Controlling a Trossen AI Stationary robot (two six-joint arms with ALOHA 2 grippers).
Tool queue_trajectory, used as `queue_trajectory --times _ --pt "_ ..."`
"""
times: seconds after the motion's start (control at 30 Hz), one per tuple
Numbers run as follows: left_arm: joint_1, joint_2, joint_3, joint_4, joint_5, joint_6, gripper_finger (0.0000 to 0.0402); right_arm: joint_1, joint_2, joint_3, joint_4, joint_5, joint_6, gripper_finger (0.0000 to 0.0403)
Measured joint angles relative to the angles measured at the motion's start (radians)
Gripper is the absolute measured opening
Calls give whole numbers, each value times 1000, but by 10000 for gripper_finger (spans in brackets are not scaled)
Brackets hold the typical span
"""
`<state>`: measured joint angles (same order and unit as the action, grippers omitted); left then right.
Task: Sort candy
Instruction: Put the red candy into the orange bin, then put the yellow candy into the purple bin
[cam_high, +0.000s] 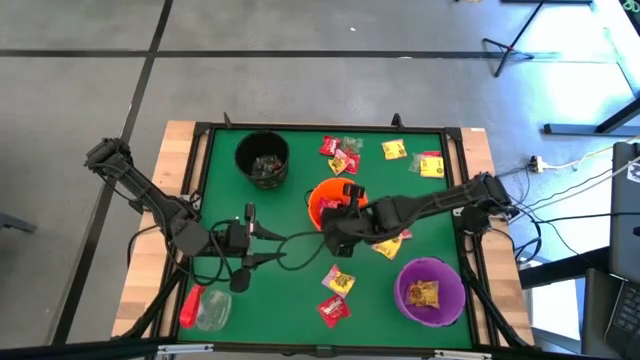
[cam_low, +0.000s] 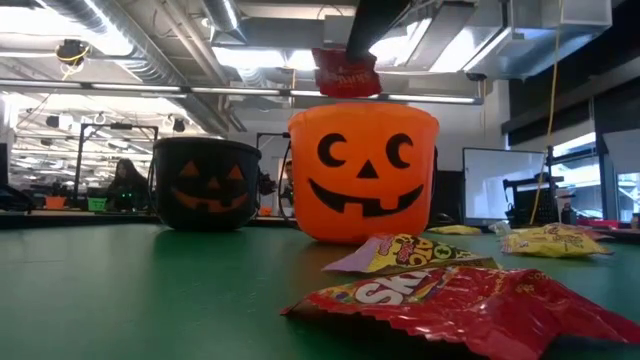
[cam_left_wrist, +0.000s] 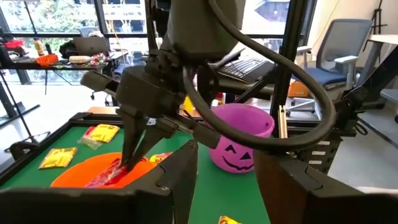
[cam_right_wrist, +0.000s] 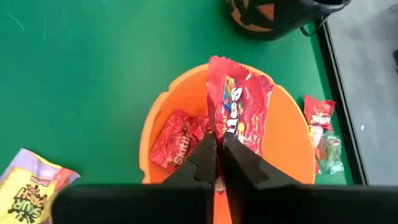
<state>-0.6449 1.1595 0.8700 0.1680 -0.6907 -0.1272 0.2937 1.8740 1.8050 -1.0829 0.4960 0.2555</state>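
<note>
A green-topped table (cam_high: 300, 275) carries black (cam_high: 262, 158), orange (cam_high: 322, 200) and purple buckets (cam_high: 430, 292), scattered candy (cam_high: 337, 281) and a jar (cam_high: 205, 306).

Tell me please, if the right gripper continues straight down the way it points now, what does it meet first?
Probably the red candy packet lying inside the orange pumpkin bucket; the right gripper, shut on another red packet, hangs directly above it.

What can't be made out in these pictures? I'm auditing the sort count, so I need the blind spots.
- Orange pumpkin bucket: high view, the right tool, shut on a red crinkly candy packet, covers much of its inside.
- Black pumpkin bucket: high view, contents too dark and small to count.
- Purple pumpkin bucket: left wrist view, its wall hides the inside.
- Clear red-capped jar: contents unreadable.
</note>
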Motion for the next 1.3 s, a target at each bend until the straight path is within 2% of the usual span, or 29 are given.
queue_trajectory --times 0.23,0.4,0.57,0.77,0.87,0.93,1.0,1.07,1.2,1.3 --pt "0 0 0 -2 -6 -1 149 -7 -5 0 -37 17 -25 77" --pt "0 0 0 -2 -7 -4 149 -16 -25 -59 -12 25 -28 89" --pt "-4 0 0 -14 -5 -45 149 -28 -171 -306 187 -9 -12 81" --pt "-6 0 0 -50 -36 -50 149 -24 -492 -642 448 -49 80 76" --pt "-6 0 0 -52 -66 -49 149 -7 -636 -802 693 -160 142 76" --pt "-6 0 0 -53 -86 -49 149 31 -677 -896 919 -260 159 76" --pt "-6 0 0 -57 -104 -48 149 102 -678 -962 1086 -298 153 76" --pt "-6 0 0 -57 -113 -49 149 175 -643 -991 1168 -275 126 76" --pt "-6 0 0 -63 -112 -53 149 296 -523 -988 1216 -180 103 76" --pt "-6 0 0 -71 -112 -55 149 360 -421 -954 1254 -166 95 76"
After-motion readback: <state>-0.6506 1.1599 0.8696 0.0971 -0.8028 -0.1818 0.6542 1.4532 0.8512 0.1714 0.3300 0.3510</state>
